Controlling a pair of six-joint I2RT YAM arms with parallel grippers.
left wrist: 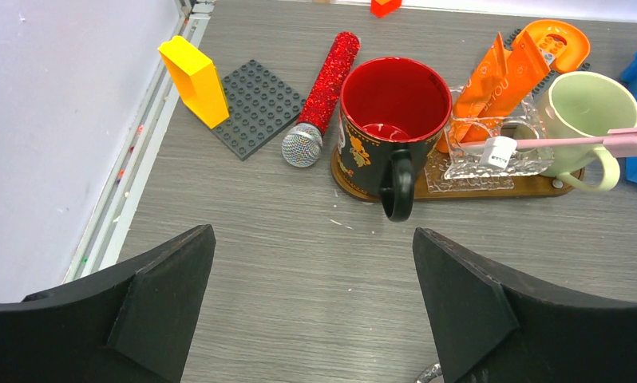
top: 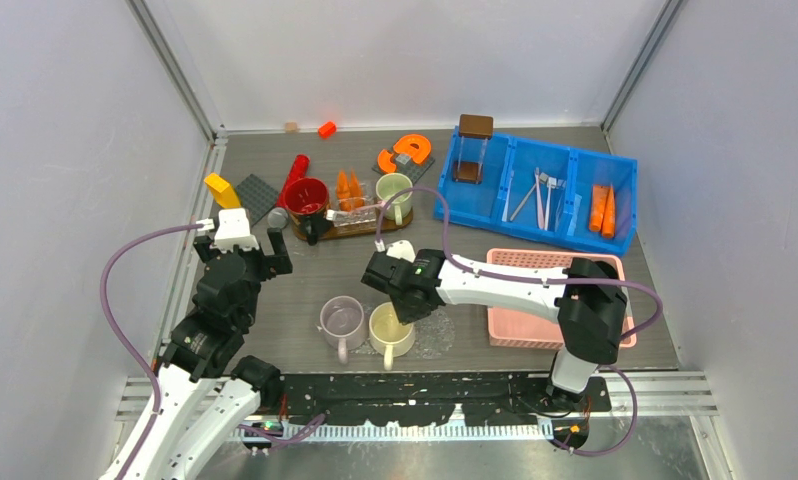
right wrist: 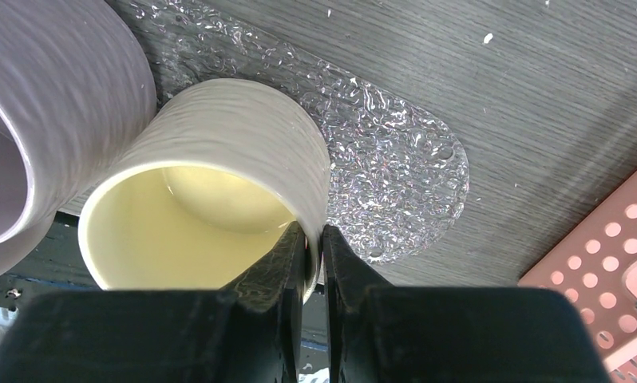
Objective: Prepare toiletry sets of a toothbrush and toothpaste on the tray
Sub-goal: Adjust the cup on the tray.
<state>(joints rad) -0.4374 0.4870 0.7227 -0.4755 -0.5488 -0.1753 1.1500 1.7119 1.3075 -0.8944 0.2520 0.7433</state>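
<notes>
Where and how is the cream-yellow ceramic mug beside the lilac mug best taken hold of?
By the rim wall, from above, one finger inside and one outside: the cream-yellow ceramic mug has a thin wall and an open mouth facing up. The right gripper pinches it so.

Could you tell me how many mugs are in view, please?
4. The red mug and the green mug stand on the wooden tray; the lilac mug and the cream mug are side by side nearer the arms, its rim in the right pincer.
</notes>
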